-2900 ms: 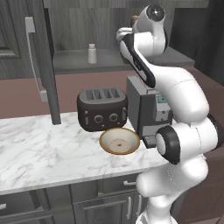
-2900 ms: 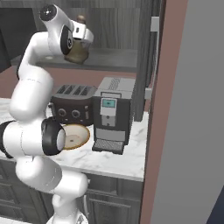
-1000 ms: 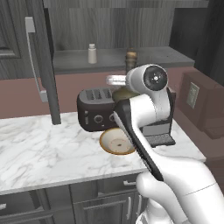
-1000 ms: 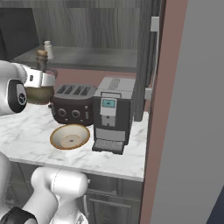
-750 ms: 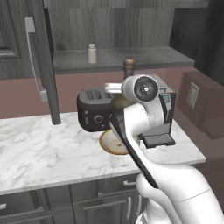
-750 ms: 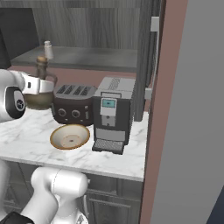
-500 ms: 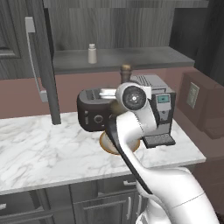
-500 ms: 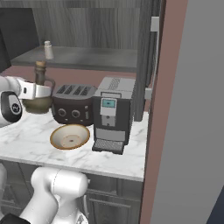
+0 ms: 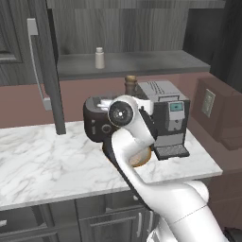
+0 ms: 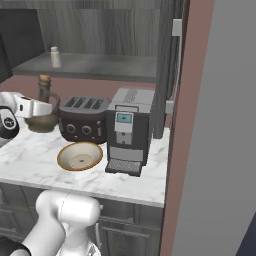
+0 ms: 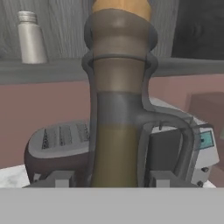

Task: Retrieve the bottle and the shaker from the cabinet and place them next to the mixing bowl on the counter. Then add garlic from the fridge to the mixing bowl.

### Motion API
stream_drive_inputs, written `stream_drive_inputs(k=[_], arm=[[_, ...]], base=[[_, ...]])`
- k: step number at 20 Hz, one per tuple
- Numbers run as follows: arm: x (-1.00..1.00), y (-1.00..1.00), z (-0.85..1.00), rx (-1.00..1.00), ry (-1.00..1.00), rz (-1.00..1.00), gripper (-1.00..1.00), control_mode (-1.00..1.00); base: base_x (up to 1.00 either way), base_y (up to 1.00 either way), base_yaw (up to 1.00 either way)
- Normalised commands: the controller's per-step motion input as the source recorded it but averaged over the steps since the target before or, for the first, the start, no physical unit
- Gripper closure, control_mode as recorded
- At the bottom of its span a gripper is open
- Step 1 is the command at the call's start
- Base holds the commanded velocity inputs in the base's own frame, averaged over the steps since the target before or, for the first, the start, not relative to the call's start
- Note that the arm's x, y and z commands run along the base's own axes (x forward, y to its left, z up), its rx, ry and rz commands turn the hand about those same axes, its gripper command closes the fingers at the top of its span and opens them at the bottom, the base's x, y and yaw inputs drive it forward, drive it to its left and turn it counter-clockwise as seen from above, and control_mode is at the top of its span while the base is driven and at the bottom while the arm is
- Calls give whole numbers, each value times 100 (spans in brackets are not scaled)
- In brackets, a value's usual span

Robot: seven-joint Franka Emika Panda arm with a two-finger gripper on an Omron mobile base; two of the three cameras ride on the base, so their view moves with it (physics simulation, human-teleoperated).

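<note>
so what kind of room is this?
A home kitchen, rendered: a marble counter carrying a toaster and a coffee machine, with an open cabinet shelf above.

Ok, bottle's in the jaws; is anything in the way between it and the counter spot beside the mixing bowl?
Nothing visible blocks it. The bottle hangs in the gripper above bare marble counter, left of the toaster in the right base view. The mixing bowl sits in front of the toaster, with open counter on its left.

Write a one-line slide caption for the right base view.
Gripper holding the bottle above the marble counter, left of the toaster; shaker on the cabinet shelf.
</note>
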Motion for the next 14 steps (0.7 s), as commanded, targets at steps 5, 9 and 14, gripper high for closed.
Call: stream_drive_inputs(k=[5,9,14], arm=[[13,26,-15,0,0,-9,100,-100],[7,37,-25,0,0,-1,100,-100],[1,40,-32,0,-2,0,100,-100]], base=[[0,0,0],[0,0,0],[0,0,0]])
